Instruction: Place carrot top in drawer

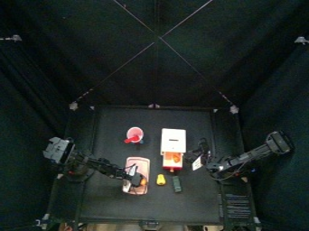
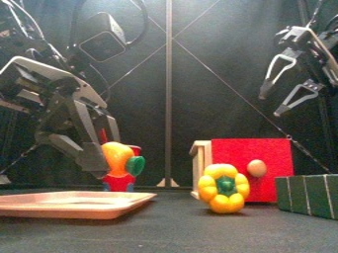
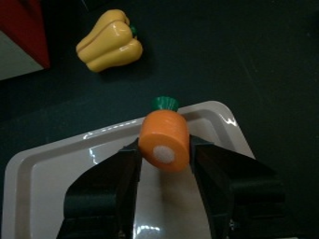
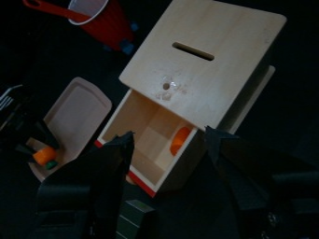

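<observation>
Currently the left gripper [image 3: 165,177] is clenching the carrot top [image 3: 166,138] above the pink board [image 3: 50,168]. Meanwhile the right gripper [image 4: 166,154] is hovering with jaws spread, empty, over the open drawer [image 4: 156,131].

Glossy pale board [image 3: 75,159], smooth matt carrot [image 3: 165,140], pale wooden drawer [image 4: 200,65]

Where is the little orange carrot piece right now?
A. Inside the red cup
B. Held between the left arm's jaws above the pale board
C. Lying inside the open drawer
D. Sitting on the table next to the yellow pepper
B: the left wrist view shows the carrot clamped by the left end effector over the pale board, while the drawer sits open apart from it.
</observation>
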You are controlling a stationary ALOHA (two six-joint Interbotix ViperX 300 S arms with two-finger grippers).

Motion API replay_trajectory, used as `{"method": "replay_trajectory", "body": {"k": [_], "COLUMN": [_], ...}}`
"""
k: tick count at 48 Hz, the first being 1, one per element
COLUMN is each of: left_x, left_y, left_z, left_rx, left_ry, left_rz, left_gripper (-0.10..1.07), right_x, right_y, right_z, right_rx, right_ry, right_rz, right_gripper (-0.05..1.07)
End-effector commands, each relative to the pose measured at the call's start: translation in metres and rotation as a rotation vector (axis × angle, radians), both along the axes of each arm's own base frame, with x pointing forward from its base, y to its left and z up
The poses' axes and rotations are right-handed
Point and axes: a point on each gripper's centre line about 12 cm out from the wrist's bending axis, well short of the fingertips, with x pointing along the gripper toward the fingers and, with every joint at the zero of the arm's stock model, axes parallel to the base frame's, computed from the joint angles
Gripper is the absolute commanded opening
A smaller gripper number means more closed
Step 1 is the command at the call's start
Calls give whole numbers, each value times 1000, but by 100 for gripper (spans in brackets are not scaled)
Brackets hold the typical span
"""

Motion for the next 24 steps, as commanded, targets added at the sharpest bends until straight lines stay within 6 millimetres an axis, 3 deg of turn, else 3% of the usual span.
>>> {"method": "replay_trajectory", "body": {"k": [1, 8, 17, 24], "left_x": [4, 8, 17, 35], "left_y": [-1, -1, 1, 19], "left_z": [10, 21, 56, 85], "left_rx": [-8, -12, -34, -37], "left_ry": [-40, -83, -223, -399], "left_rz": [3, 2, 22, 95], "left_gripper": [73, 73, 73, 73], "right_x": [1, 1, 1, 1], "right_y": [0, 0, 1, 0], "right_z": [3, 2, 3, 3], "right_rx": [5, 10, 9, 6], "right_ry": [-9, -7, -8, -6], "right_rz": [-2, -5, -2, -4], "right_gripper": [93, 94, 94, 93]}}
